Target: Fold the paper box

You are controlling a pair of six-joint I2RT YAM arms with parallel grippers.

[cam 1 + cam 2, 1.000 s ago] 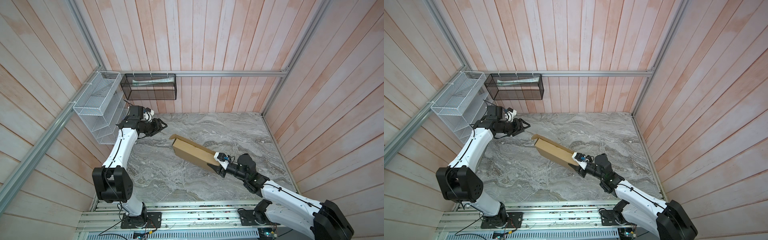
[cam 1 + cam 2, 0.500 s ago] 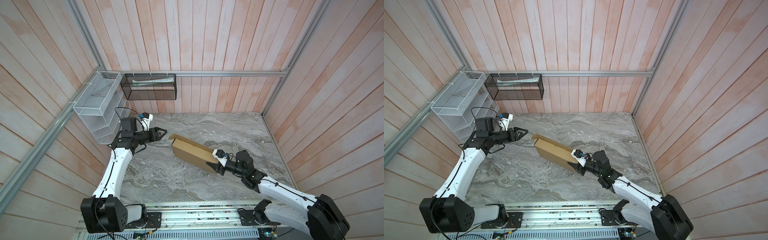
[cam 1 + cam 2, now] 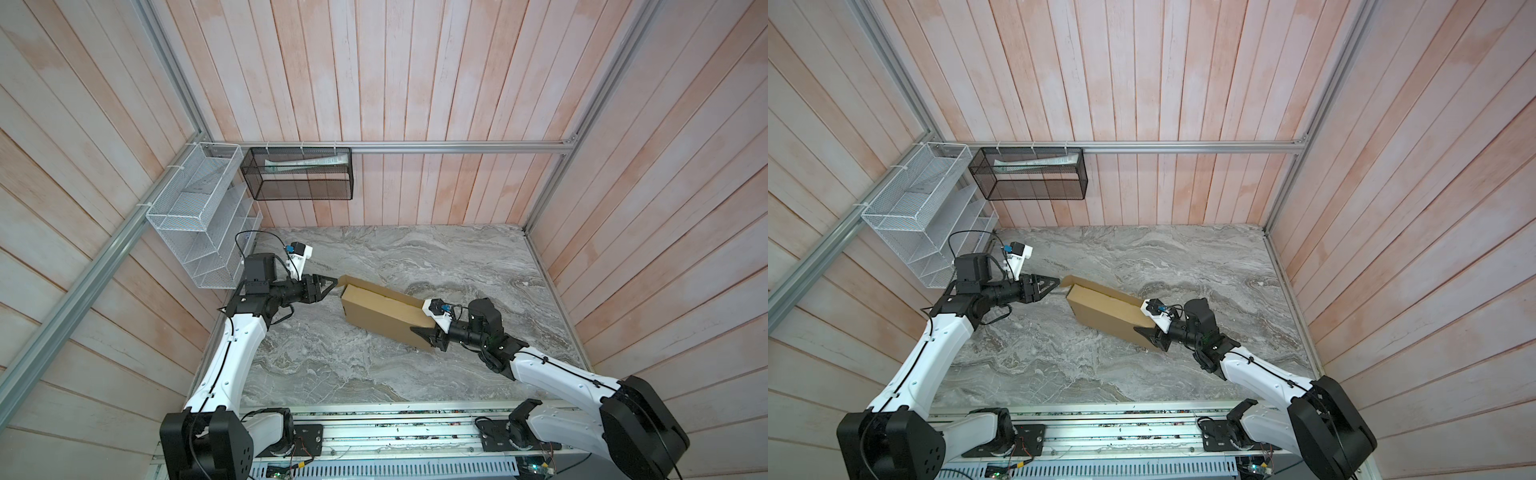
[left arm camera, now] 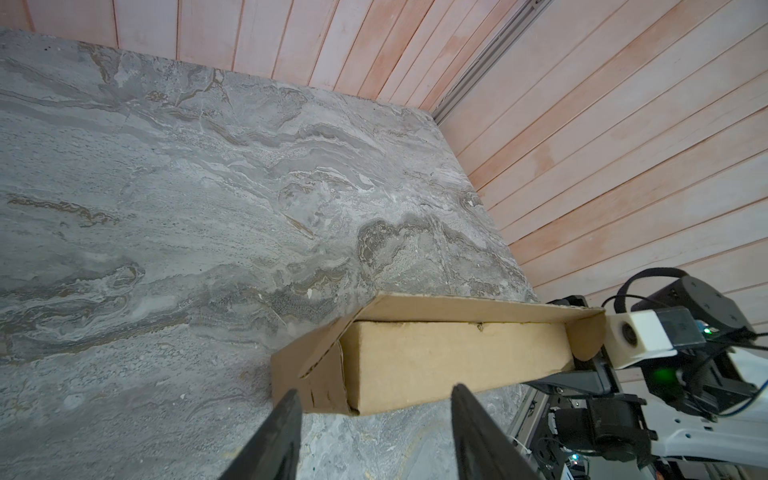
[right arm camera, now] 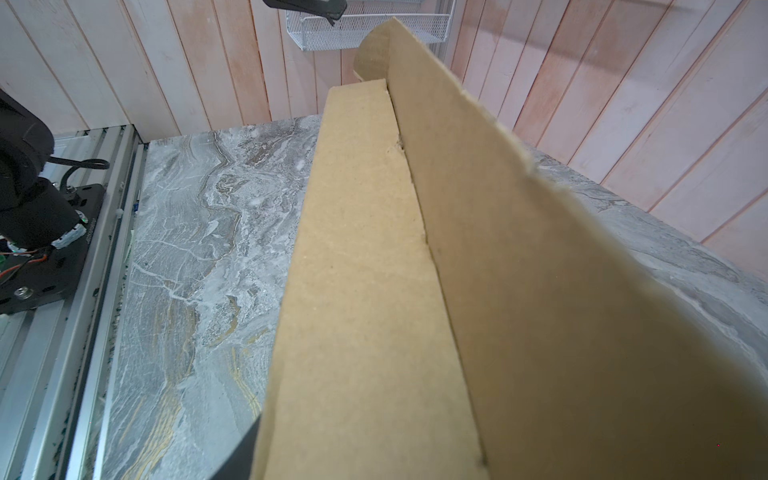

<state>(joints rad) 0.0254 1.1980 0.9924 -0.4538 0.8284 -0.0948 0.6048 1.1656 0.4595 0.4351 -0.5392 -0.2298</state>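
Our right pincer [image 3: 422, 329] grips one end of the paper box [image 3: 382, 316], near the middle of the surface [image 3: 374, 374]. Our left pincer [image 4: 374, 390] is open by the other end. We think it is light and stiff; we'd pinch its loose flap [image 4: 307, 370].

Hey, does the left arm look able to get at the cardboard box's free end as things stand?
Probably yes: the left claw is open and aimed at the paper box's end flap, with nothing between them. The right claw grips only the far end.
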